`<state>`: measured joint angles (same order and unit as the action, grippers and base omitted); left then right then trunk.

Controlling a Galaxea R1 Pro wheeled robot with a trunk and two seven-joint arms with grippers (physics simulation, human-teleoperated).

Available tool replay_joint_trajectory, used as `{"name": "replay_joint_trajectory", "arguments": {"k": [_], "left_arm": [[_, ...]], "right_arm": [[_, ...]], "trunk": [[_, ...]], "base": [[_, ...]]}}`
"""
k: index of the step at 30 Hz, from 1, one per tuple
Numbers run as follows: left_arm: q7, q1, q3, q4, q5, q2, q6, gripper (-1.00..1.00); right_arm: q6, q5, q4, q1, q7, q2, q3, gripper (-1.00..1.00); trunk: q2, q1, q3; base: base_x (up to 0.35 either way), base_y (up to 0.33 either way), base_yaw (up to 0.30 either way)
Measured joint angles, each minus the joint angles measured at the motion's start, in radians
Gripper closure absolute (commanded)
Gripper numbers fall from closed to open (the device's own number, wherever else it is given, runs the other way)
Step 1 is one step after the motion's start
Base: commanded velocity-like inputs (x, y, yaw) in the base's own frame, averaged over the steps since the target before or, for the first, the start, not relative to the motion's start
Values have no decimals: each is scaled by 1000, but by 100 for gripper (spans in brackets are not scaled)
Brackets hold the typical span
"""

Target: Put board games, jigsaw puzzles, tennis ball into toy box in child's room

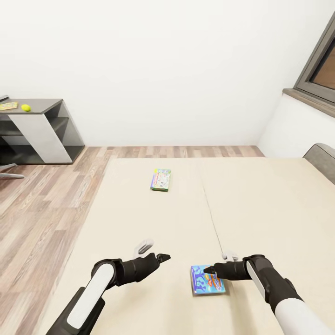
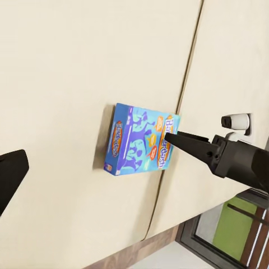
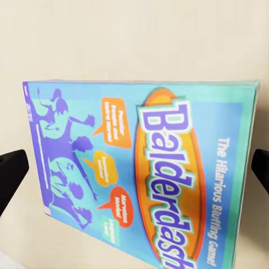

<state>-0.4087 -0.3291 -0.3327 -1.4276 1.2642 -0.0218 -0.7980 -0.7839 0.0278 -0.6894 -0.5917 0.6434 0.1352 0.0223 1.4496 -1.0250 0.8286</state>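
Head view: both dark arms are seen reaching over the big low bed with the plain beige cover (image 1: 139,209). The right tool (image 1: 209,270) is poised over the flat blue "Balderdash" board game box (image 1: 208,280), which lies flat on the cover; in the right wrist view the printed lid (image 3: 145,174) is framed between two dark fingertips (image 3: 11,174) set wide apart at either side, so this tool is released and nothing is grasped. The left tool (image 1: 163,257) is held just beside the box, toward the floor side, and its state cannot be told from the pictures; from the left wrist view the same box (image 2: 140,140) and the right arm's pointed fingers (image 2: 188,143) are seen against the cover. Well beyond both tools, farther up the bed, a flat green-edged game box (image 1: 161,180) lies. Far off past the left tool, a small yellow-green tennis ball (image 1: 26,107) rests on the dark grey side bench (image 1: 44,106), near a thin multicoloured sheet (image 1: 8,106).
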Motion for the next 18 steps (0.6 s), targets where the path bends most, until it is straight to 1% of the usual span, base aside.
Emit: {"name": "replay_joint_trajectory", "arguments": {"k": [18], "left_arm": [[0, 0, 1, 0, -1, 0, 0, -100]], "right_arm": [[1, 0, -1, 1, 2, 0, -1, -100]], "trunk": [[0, 0, 0]], "base": [[0, 1, 0]]}}
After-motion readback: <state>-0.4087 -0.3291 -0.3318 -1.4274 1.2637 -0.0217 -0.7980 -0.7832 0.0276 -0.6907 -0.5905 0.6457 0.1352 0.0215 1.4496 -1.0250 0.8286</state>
